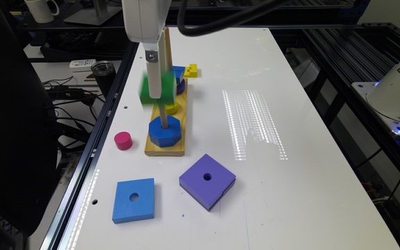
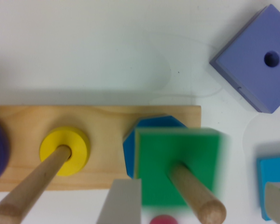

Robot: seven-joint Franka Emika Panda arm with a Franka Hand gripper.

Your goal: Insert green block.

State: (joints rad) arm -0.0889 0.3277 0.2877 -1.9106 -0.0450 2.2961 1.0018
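Nearest in the exterior view, a flat light-blue square wooden block with a round centre hole (image 1: 133, 200) lies on the white table (image 1: 290, 104), and just beside it toward the exterior view's right sits a thicker purple square wooden block with a centre hole (image 1: 207, 181), turned at an angle; the two are close but apart. Farther in, a short magenta wooden cylinder (image 1: 123, 140) stands on the table near the end of a long pale wooden base board (image 1: 182, 104) that carries upright wooden pegs. On the nearest peg (image 1: 164, 119) a blue octagonal wooden block (image 1: 165, 131) rests flat against the board. Above it, threaded on that same peg, is the small green square wooden block (image 1: 167, 91), blurred by motion and well clear of the octagon; in the wrist view the peg passes up through its centre hole. The robot gripper (image 2: 200, 200) has its pale fingers (image 2: 121, 203) spread to either side of the green block, one close against its edge, the other well away from it, so the jaws stand apart and not clamped on it. Beyond, a yellow wooden ring (image 1: 172, 107) sits on the middle peg (image 2: 32, 186), then a blue piece over a purple disc (image 1: 181, 86) on the far peg. A small yellow notched wooden block (image 1: 191, 71) lies on the table farthest off.
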